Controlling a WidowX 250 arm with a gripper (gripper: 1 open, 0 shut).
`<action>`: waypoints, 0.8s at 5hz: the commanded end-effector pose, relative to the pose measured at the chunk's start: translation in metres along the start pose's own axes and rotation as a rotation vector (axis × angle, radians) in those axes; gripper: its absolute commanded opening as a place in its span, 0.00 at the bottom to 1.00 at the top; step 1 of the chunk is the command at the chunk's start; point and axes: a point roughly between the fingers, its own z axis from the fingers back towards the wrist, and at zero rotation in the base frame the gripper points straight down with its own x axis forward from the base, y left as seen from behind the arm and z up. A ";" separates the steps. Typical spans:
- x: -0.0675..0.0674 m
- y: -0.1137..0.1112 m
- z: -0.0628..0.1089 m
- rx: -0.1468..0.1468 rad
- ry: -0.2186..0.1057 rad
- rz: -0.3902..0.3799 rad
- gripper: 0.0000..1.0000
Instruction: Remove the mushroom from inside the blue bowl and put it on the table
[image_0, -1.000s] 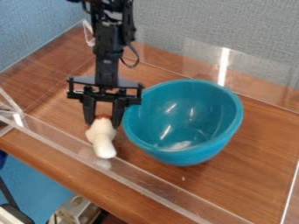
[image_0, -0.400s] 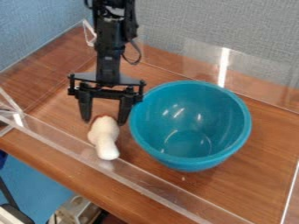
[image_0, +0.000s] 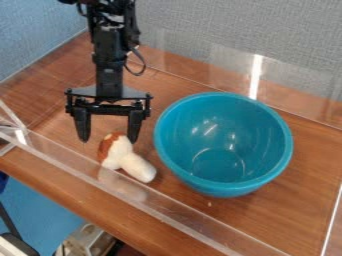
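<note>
gripper (image_0: 107, 133), upper left: fingers spread, holding nothing | mushroom (image_0: 126, 159), lower left, lying on table (image_0: 267, 205) outside bowl (image_0: 223, 145), as asked

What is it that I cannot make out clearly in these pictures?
- Camera view: the underside of the mushroom, hidden by its own body where it lies on the table.
- Camera view: the outer far side of the blue bowl, hidden behind its rim.
- Camera view: the upper part of the robot arm, cut off by the top edge.
</note>
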 end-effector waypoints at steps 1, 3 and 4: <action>0.017 0.008 0.002 -0.010 -0.042 0.006 1.00; 0.028 0.024 0.036 -0.082 -0.116 0.039 1.00; 0.028 0.033 0.059 -0.124 -0.156 0.045 1.00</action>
